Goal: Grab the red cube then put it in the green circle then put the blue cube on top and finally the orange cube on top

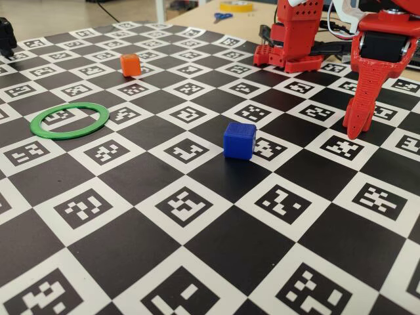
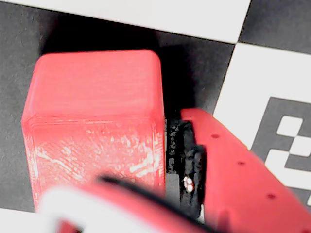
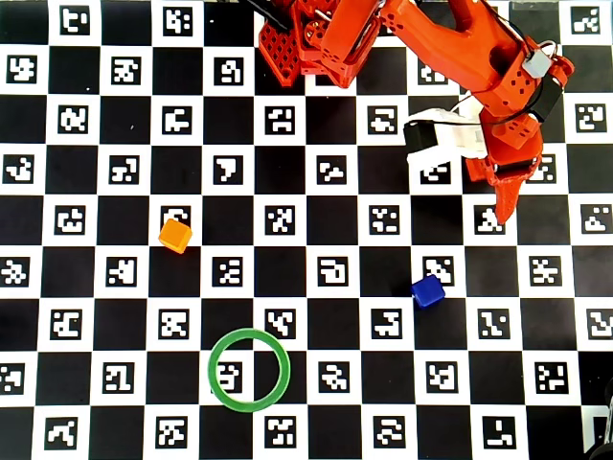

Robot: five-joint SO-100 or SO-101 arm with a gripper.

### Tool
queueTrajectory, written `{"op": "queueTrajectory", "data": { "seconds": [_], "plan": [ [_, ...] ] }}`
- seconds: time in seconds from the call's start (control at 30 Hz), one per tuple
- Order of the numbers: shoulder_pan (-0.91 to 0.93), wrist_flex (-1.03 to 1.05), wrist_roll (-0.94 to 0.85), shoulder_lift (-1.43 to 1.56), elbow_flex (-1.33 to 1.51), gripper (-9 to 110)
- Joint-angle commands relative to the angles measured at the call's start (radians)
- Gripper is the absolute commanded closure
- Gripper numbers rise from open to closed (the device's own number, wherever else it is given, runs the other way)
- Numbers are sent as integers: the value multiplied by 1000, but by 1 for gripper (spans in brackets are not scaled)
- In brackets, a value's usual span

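The red cube [image 2: 92, 92] fills the wrist view, resting on a black square. My gripper [image 2: 126, 160] is open, and the black pad of its right finger [image 2: 177, 145] is against the cube's right side. No finger shows on the cube's left side, and a blurred red and white part crosses the bottom of that view. In the fixed view the gripper [image 1: 356, 128] points down at the right, and the arm hides the red cube there. The blue cube [image 1: 239, 140] sits mid-board. Far left are the orange cube [image 1: 130, 64] and the empty green circle [image 1: 69, 121].
The arm's red base [image 1: 295, 39] stands at the back right of the checkered marker board. Scissors [image 1: 222, 16] and a yellow tape roll [image 1: 236, 6] lie beyond the board. A black object [image 1: 6, 36] stands at the far left edge.
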Motion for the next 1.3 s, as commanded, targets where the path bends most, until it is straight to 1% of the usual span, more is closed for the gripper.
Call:
{"op": "queueTrajectory", "data": {
  "seconds": [0.0,0.13,0.3,0.37,0.53,0.8,0.93,1.03,1.13,1.23,1.27],
  "plan": [
    [3,-2,-3,14,-6,53],
    [3,-5,-15,11,-9,60],
    [-5,0,-32,2,-18,78],
    [-2,3,-28,-2,-21,83],
    [8,5,-32,5,-25,93],
    [23,38,-78,67,-28,94],
    [67,91,-118,115,-43,95],
    [106,166,-161,160,-72,95],
    [153,285,-209,176,-143,95],
    [218,380,-301,187,-195,95],
    [245,403,-307,192,-209,95]
  ]
}}
